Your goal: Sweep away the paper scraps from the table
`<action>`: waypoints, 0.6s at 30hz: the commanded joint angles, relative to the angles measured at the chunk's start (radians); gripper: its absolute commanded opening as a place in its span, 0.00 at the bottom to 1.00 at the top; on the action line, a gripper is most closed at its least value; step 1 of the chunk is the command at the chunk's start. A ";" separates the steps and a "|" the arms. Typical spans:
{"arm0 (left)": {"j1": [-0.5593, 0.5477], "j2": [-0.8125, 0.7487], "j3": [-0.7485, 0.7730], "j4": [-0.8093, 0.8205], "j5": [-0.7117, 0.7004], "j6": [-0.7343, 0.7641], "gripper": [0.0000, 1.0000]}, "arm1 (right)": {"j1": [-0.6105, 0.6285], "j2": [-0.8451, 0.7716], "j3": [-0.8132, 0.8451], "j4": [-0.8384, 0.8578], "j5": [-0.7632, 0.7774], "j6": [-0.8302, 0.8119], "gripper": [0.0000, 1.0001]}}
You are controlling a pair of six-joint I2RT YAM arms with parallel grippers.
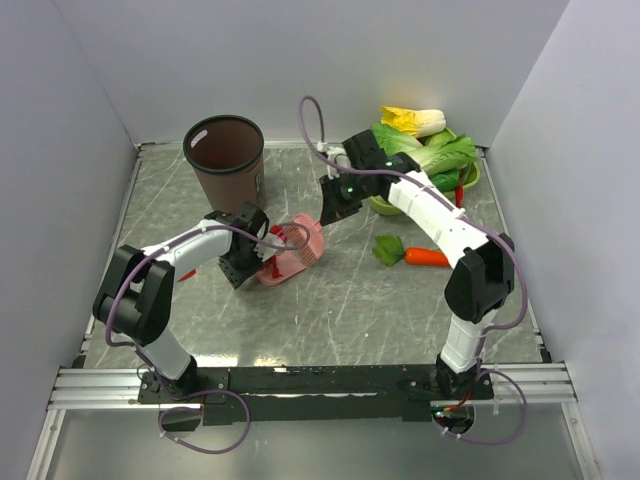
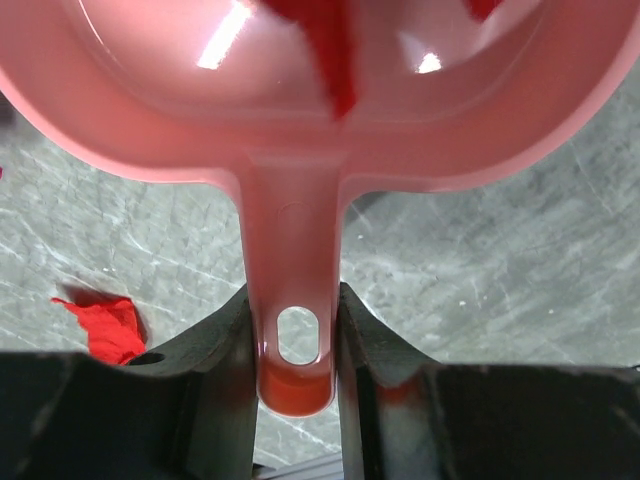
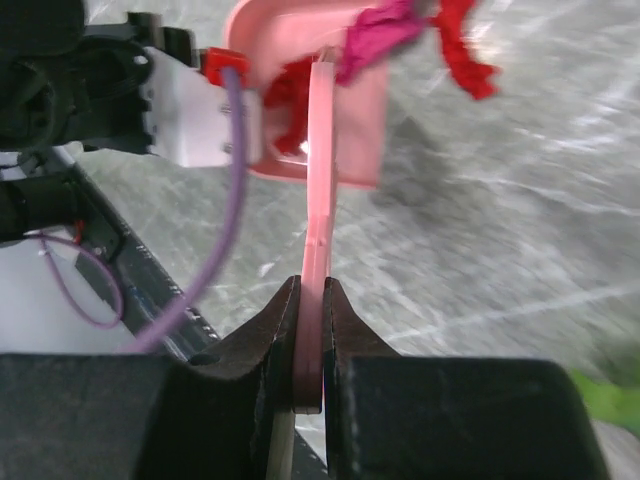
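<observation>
Rn 1 dustpan [image 1: 287,264], 1 brush [image 3: 318,190], 1 scrap [image 2: 102,327] on tbl [image 1: 330,320].

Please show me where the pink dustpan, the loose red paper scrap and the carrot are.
pink dustpan [image 2: 295,250], left wrist view, on its handle.
red paper scrap [image 2: 105,325], left wrist view, on its middle.
carrot [image 1: 428,257], top external view, on its orange body.

Crumpled red paper scrap [image 2: 100,328] on grey table [image 2: 500,270]

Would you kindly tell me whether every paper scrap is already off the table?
No, a red paper scrap lies on the bare table, outside the pink dustpan.
</observation>
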State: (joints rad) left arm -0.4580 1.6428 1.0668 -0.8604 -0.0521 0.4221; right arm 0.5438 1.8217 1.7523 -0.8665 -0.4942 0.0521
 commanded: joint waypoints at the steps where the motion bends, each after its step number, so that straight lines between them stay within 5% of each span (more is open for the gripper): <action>1: -0.004 -0.032 -0.030 0.031 0.001 -0.029 0.01 | -0.053 -0.101 0.026 -0.014 0.129 -0.077 0.00; 10: -0.004 -0.067 -0.002 -0.063 0.006 -0.101 0.01 | -0.055 0.072 0.188 0.057 0.462 -0.158 0.00; 18: -0.004 -0.058 -0.041 -0.057 -0.020 -0.097 0.01 | 0.033 0.290 0.354 0.064 0.461 -0.215 0.00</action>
State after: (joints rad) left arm -0.4580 1.5986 1.0389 -0.8982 -0.0582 0.3450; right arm 0.5137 2.0312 2.0430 -0.8070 -0.0479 -0.1146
